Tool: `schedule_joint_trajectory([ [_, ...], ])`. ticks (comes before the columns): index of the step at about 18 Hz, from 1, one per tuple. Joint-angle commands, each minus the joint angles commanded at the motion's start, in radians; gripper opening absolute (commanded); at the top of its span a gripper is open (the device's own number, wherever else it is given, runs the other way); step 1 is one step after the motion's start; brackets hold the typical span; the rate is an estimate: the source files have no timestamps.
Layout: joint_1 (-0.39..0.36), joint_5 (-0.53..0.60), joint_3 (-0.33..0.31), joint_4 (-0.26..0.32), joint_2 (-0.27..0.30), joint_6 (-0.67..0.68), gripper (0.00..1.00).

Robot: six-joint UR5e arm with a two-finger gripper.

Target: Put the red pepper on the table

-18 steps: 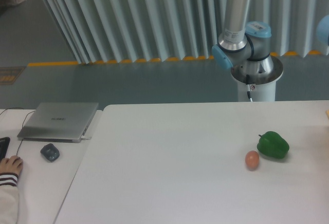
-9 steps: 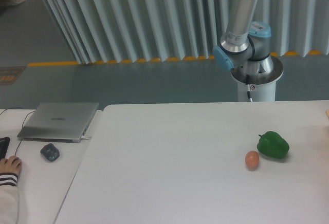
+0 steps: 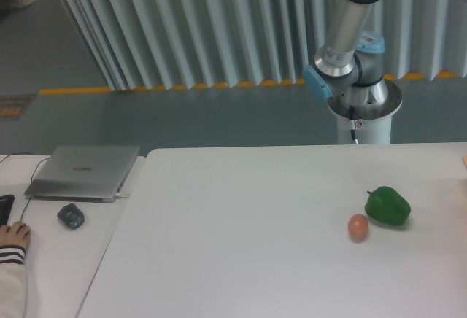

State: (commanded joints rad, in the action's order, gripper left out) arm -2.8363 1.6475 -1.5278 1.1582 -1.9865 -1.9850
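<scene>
- Camera view: the arm (image 3: 349, 33) rises from its base behind the tabletop (image 3: 241, 238), leaning up and right out of frame.
- Its fingers are out of view, as is the red pepper.
- A green pepper (image 3: 387, 206) and an egg (image 3: 357, 227) lie near each other on the tabletop.

The scene is lit evenly and fairly brightly by diffuse light from above, and a cool, bluish-green cast is laid over the whole picture. The table (image 3: 241, 230) is rendered almost uniformly pale, with little surface detail; a slightly brighter washed-out patch is seen toward its right edge. Only faint, soft shadows are cast beneath the green pepper (image 3: 387, 206) and the egg (image 3: 357, 227). A dull sheen is carried by the laptop lid (image 3: 84, 170). The picture is soft and low in resolution throughout, and fine edges are smeared. No marked bending of lines is noticed at the borders.
</scene>
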Motion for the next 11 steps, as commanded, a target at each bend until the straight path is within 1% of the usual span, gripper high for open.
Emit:
schedule_joint_trajectory([
  [11, 0.000, 0.002, 0.008, -0.003, -0.035, 0.012, 1.00],
])
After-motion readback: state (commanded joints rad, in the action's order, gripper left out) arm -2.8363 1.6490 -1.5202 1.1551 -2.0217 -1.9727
